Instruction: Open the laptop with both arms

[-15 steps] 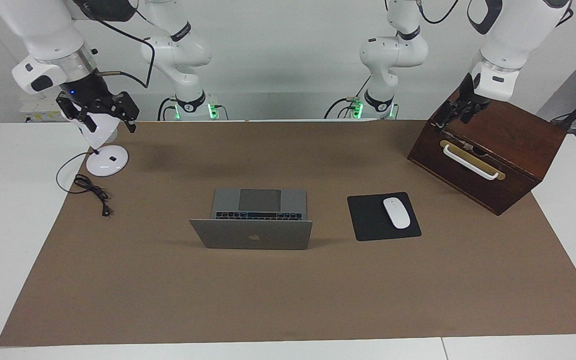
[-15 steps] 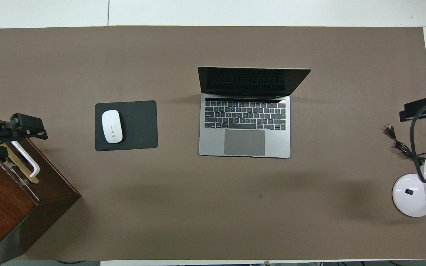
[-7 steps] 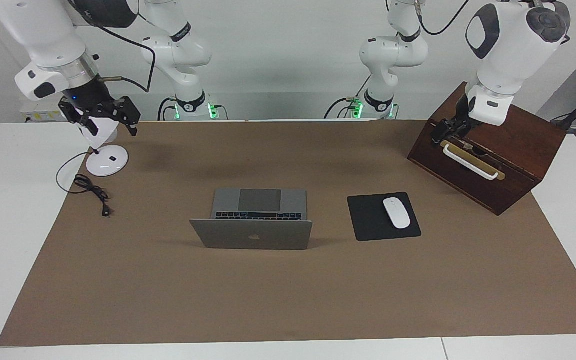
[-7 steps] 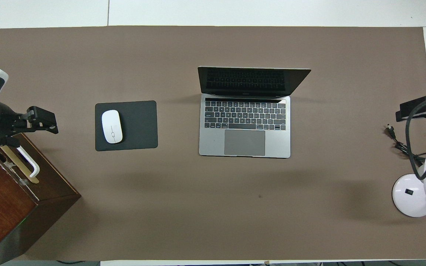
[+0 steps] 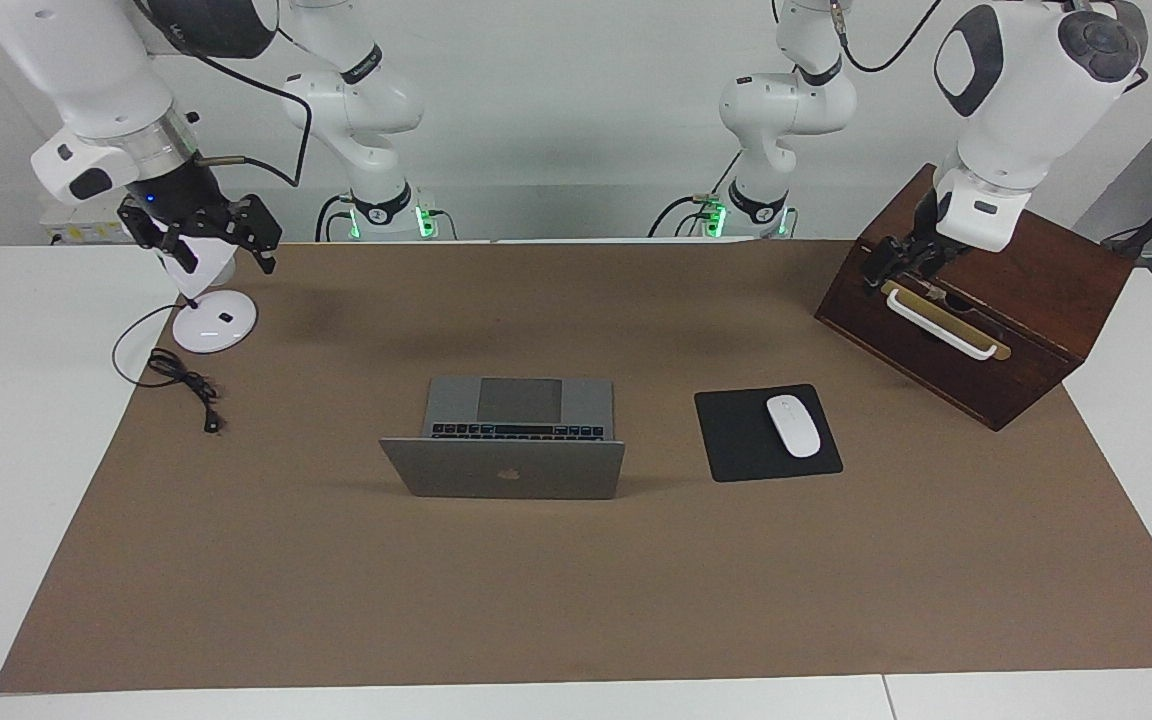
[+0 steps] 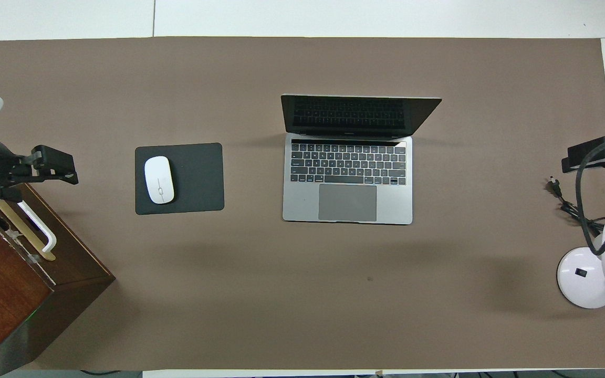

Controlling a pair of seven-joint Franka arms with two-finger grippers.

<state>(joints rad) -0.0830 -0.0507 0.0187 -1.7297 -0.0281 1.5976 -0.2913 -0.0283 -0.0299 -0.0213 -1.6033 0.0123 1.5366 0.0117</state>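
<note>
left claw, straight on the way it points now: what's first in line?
Probably the wooden box. The left claw points down over the box's front edge, by its white handle; depth is unclear, so it might meet the handle first.

One camera looks from high across the table (image 5: 576,620) toward the robots; the other looks steeply down from their end. Both share the laptop (image 5: 508,465).

A robotics lab: two white arms (image 5: 356,110) (base-mounted) beside a papered table (image 5: 576,600).
</note>
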